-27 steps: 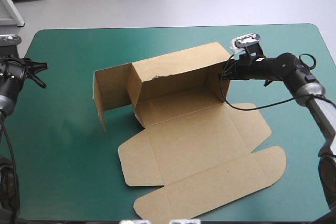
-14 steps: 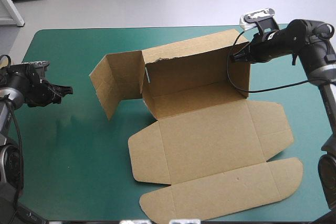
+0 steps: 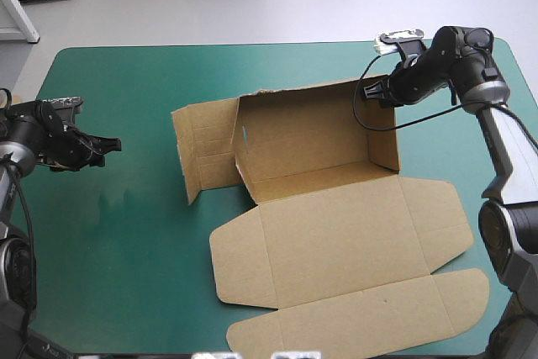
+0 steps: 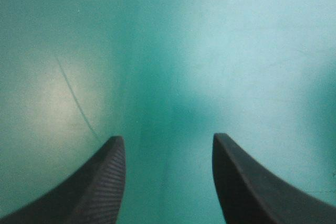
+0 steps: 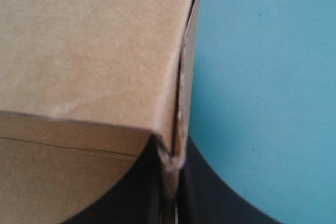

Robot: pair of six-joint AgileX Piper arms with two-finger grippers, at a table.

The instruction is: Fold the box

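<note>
Brown box [image 3: 336, 233] sits centre-right on the teal-green cover [image 3: 118, 241], rear and side walls raised, lid panels flat toward 6 o'clock. Right gripper [image 3: 380, 92] at 2 o'clock pinches its wall corner. Left gripper [image 3: 109, 145] at 9 o'clock, fingers wide apart, well apart from the box.

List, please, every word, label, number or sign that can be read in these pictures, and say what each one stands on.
No readable text in any view.
The box: plain brown board, no print.
The table cover: plain teal-green, no writing.
A tiny pale mark on the box's inner wall: too small to read.
</note>
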